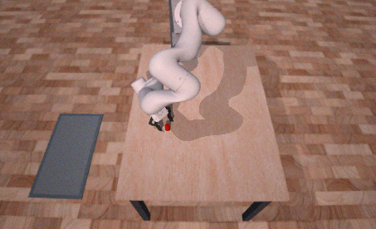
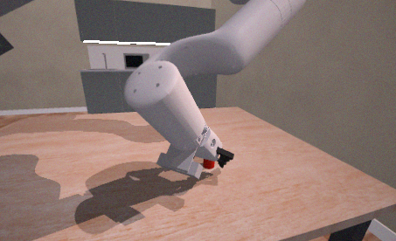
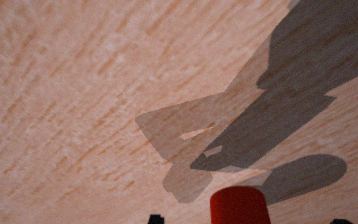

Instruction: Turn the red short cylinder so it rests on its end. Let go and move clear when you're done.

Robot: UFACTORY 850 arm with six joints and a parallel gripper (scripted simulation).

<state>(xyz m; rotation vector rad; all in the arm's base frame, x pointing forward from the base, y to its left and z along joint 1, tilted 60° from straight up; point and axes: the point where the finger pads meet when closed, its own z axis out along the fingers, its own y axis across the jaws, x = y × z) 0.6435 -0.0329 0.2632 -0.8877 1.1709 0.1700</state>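
Note:
The red short cylinder [image 1: 167, 127] stands on the wooden table [image 1: 200, 129], left of the middle. In the exterior view the cylinder [image 2: 209, 163] rests on the table top between the fingers. In the wrist view it [image 3: 239, 205] shows at the bottom edge, apart from the two dark fingertips. My gripper [image 1: 162, 123] [image 2: 214, 160] is open, low over the table and tilted, with its fingers spread on either side of the cylinder. The fingers do not touch it.
The arm's shadow lies across the table around the cylinder. A grey mat [image 1: 67, 154] lies on the floor left of the table. The arm's base [image 1: 177, 21] stands at the table's far edge.

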